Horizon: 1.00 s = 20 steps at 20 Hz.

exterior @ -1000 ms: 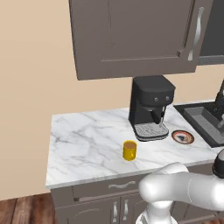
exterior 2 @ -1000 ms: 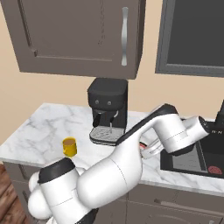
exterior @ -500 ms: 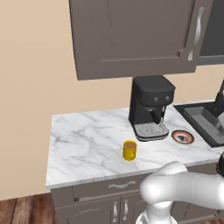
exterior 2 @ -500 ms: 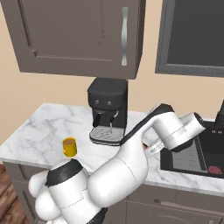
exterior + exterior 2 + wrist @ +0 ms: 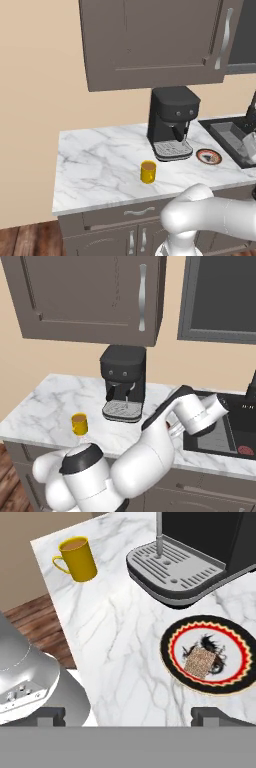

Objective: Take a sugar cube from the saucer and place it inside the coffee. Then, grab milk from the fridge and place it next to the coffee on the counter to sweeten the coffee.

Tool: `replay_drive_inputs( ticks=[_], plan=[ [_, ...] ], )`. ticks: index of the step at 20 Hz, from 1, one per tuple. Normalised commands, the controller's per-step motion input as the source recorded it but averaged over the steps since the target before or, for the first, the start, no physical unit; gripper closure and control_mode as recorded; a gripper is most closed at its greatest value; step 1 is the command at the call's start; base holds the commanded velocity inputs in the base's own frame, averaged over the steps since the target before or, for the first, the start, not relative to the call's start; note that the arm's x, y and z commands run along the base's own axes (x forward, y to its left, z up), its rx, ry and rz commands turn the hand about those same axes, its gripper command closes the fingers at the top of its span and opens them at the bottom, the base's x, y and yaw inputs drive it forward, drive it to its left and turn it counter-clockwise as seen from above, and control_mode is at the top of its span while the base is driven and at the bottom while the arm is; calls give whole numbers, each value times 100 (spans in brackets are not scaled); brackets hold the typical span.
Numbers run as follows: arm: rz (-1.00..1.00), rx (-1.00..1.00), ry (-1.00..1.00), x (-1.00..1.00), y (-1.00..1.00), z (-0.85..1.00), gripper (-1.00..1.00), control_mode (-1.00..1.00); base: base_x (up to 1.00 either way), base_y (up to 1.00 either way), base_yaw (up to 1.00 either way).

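one sugar cube (image 5: 200, 662) on saucer (image 5: 175, 657) above open hand (image 5: 128, 713).

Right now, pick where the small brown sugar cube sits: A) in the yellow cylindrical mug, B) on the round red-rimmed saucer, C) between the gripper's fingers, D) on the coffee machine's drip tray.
B: the brown sugar cube lies at the centre of the saucer, untouched.

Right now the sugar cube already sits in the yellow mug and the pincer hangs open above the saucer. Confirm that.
Not quite: the sugar cube lies on the saucer, not in the yellow mug, as the hand view shows. The pincer does hang open above the saucer.
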Motion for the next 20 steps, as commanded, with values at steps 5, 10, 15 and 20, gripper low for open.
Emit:
replay_drive_inputs(
  ticks=[5, 10, 15, 20],
  plan=[
    [0, 0, -3, 33, 1, -26, -100, -100, 0, 0, 0],
    [0, 2, 0, 31, 0, -17, -100, -100, 0, 0, 0],
    [0, 2, 0, 35, 1, -25, -100, -100, 0, 0, 0],
    [0, 3, -1, 25, 9, -28, -100, -100, 0, 0, 0]
  ],
)
